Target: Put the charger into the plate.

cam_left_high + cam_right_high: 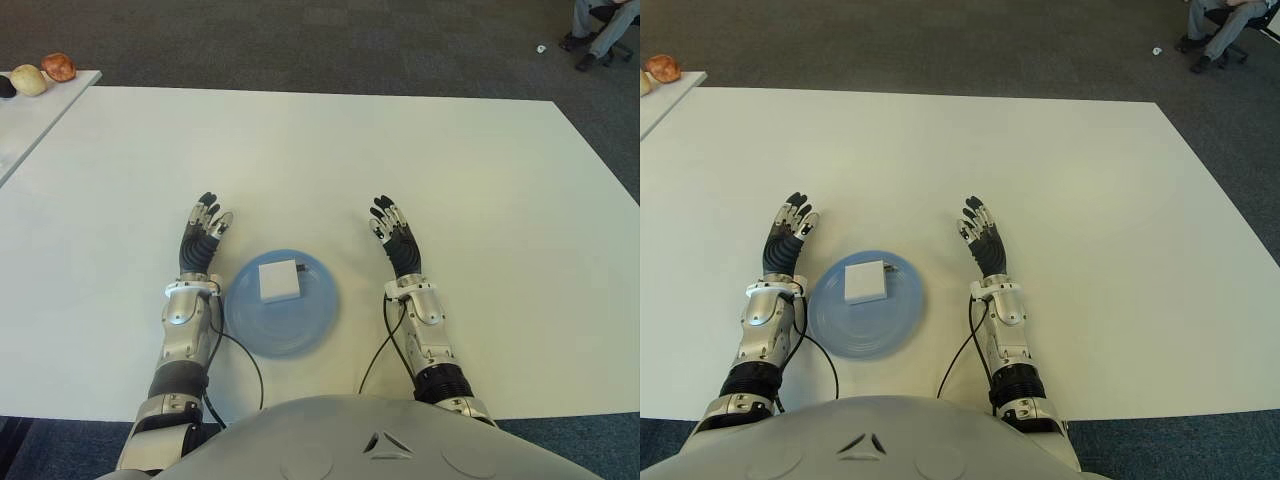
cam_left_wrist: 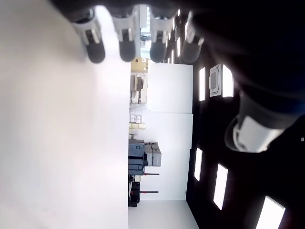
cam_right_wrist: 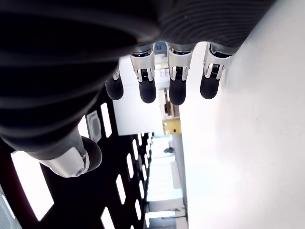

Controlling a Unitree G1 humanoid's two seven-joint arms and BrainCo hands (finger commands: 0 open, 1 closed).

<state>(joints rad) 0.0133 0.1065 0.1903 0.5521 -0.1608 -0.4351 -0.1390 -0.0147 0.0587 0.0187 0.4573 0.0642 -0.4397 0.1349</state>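
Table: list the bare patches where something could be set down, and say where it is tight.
The table is bare beyond both hands' fingertips and right of the right hand. The gap between that hand and the plate is narrower. It is tight where the left hand flanks the plate, which holds the charger.

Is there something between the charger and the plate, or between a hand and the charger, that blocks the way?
Nothing visible blocks it. The charger already lies inside the blue plate. The left hand and the right hand are open and empty on either side of the plate, with only bare white table between them and it.
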